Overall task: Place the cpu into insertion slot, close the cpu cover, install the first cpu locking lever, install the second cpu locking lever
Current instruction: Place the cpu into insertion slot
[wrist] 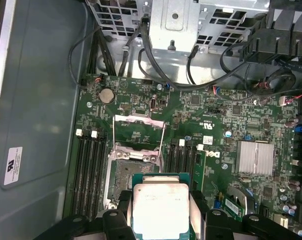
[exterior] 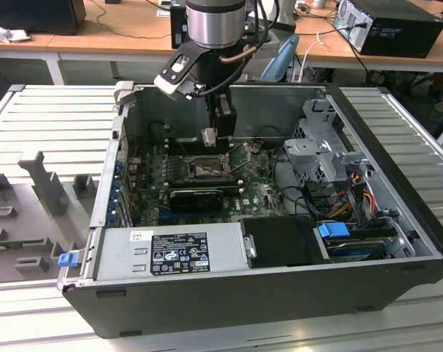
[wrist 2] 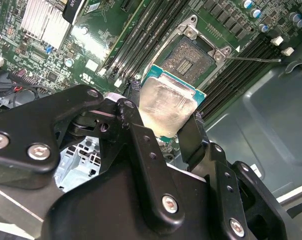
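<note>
My gripper (exterior: 210,139) is shut on the cpu (wrist 2: 168,107), a pale silver square chip on a green carrier. Black fingers (wrist 2: 132,115) clamp two opposite edges of it. The cpu (wrist: 160,207) hangs a little above the green board, just off to one side of the insertion slot (wrist: 133,172). The slot (wrist 2: 193,57) is bare, with its dark contact field showing. The cpu cover (wrist: 139,118), a thin silver frame, is flipped up and open on the slot's right side in the exterior view. A thin locking lever (wrist 2: 253,59) stands loose beside the slot.
The board lies inside an open computer case (exterior: 397,242). Black memory slots (wrist: 88,172) flank the socket. A silver heatsink (wrist: 254,157) sits on the board. A power supply (exterior: 170,249) fills the near side and a drive cage (exterior: 320,158) with cables stands at the exterior view's right.
</note>
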`<state>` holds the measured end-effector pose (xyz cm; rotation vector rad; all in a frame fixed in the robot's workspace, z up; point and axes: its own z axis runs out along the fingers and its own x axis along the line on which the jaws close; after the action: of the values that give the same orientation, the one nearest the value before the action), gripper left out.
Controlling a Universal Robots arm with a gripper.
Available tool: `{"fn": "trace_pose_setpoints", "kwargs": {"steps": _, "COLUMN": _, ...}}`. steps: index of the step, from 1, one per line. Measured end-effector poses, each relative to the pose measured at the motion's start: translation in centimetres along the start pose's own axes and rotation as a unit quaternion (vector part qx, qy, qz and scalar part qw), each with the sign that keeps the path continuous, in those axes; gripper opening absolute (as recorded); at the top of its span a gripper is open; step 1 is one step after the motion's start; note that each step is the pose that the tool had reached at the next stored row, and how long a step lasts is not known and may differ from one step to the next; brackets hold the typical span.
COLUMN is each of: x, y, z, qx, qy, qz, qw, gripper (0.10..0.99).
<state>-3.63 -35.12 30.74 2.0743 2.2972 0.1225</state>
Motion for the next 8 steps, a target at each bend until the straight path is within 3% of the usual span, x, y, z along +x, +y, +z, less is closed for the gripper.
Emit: {"fn": "trace_pose_setpoints", "kwargs": {"steps": 8, "x": -0.01, "y": -0.04, "z": 0.37, "qx": 0.0008, "qy": 0.0001, "qz": 0.000, "qw": 1.0000, "gripper": 0.541}}
